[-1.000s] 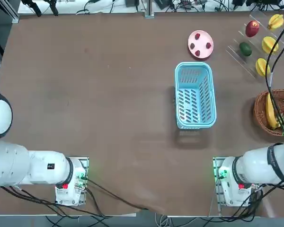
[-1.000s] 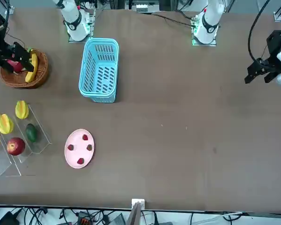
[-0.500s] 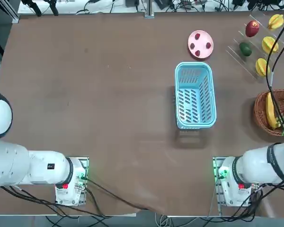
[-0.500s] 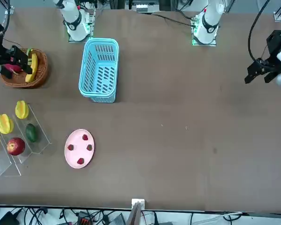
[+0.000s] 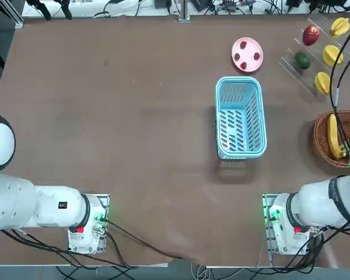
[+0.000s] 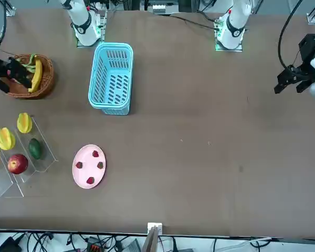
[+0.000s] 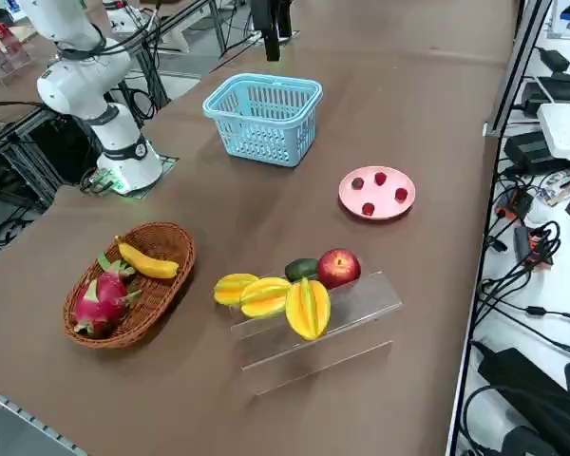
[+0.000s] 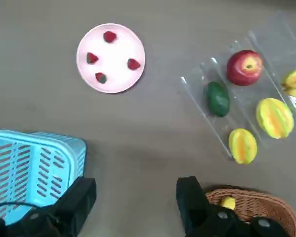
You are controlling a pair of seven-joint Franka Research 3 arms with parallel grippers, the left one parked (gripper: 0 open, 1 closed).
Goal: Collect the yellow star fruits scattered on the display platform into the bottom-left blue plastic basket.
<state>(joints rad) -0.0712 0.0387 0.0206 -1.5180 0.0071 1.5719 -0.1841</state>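
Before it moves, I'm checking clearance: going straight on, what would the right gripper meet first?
Probably bare tabletop, between the blue basket and wicker bowl; the right gripper's exact height is unclear.

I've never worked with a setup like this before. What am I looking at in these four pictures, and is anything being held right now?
You have a two-armed robot at a table; the right arm does the work. One picture looks straight down, one faces the robot from across the table, one looks down from its right, and one rides on the right wrist. On the table are a blue basket, a pink plate with strawberries, a wicker bowl with a banana and a dragon fruit, and a clear rack carrying three star fruits, an apple and a green fruit. The right gripper is open and holds nothing.
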